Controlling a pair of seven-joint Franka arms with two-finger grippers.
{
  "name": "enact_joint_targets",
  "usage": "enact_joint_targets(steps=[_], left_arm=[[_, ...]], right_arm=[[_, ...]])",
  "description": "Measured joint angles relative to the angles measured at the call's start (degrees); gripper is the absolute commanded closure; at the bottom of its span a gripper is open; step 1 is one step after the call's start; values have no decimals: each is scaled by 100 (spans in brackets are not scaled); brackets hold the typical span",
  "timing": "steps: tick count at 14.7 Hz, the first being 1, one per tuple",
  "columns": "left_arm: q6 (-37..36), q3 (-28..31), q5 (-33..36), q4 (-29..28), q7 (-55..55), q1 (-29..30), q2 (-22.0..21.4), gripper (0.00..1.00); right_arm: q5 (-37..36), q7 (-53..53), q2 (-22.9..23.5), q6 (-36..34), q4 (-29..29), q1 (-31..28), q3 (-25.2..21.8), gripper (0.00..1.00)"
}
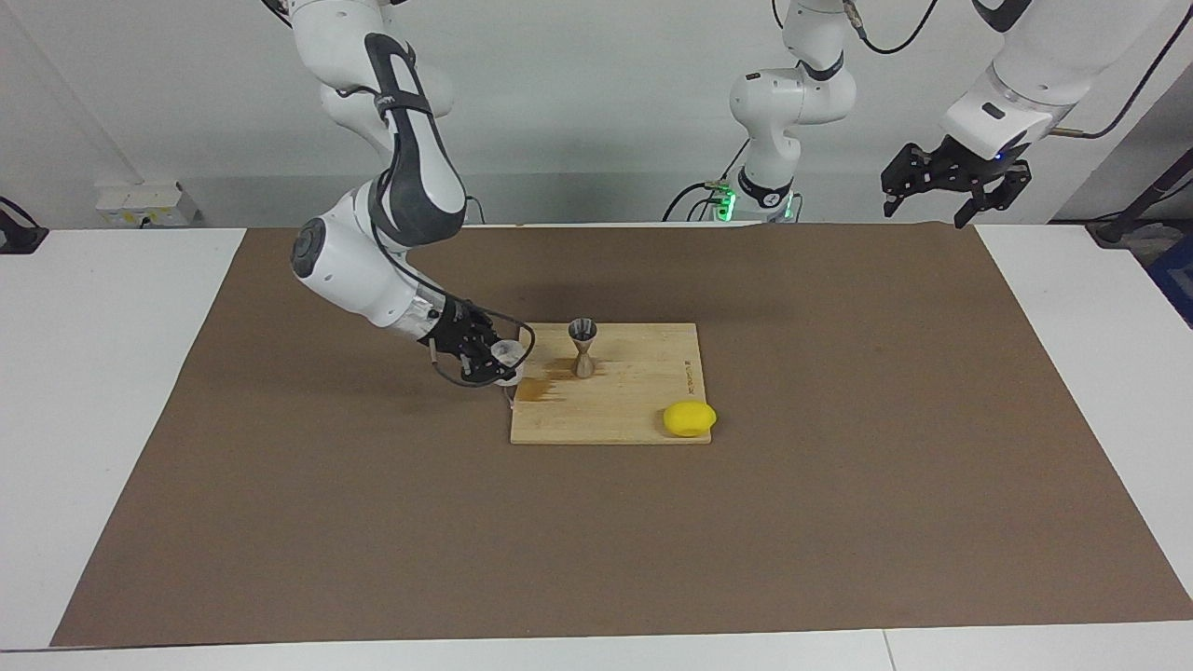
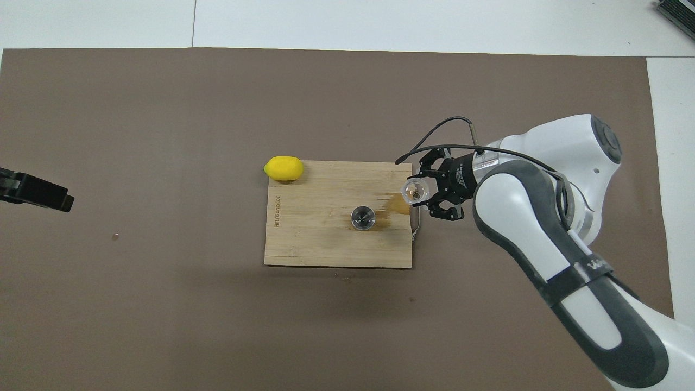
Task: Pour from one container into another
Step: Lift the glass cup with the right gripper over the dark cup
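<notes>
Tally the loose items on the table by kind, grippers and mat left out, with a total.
Glass cup: 1
Metal jigger: 1
Lemon: 1
Wooden cutting board: 1
Total: 4

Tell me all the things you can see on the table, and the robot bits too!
glass cup: one, clear, held over the board's handle edge.
jigger: one, grey metal, upright on the board.
cutting board: one, light wood, mid-mat, with a brown wet stain.
lemon: one, yellow, at the board's corner.
mat: one, brown, on the white table.
right claw: one, black, shut on the glass cup.
left claw: one, black, open, waiting raised.
</notes>
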Motion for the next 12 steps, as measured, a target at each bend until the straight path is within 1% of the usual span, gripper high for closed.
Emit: enact_joint_targets(steps=[3, 5, 7, 9, 12], left_arm=[[-141, 2, 0, -54, -3, 0, -3, 0], [-240, 17, 0, -82, -9, 16, -6, 0], [-230, 25, 8, -97, -16, 80, -7, 0], [-89, 69, 125, -98, -47, 264, -10, 0], [32, 131, 150, -99, 1, 663, -13, 0]], right_arm=[[-513, 917, 78, 0, 384, 361, 2, 87], [-805, 1241, 151, -5, 565, 487, -1, 90], [-1327, 1503, 201, -5, 628, 676, 0, 91], [-1734, 1722, 224, -6, 652, 861, 0, 91], [-1912, 1759, 225, -15, 699, 954, -4, 92]])
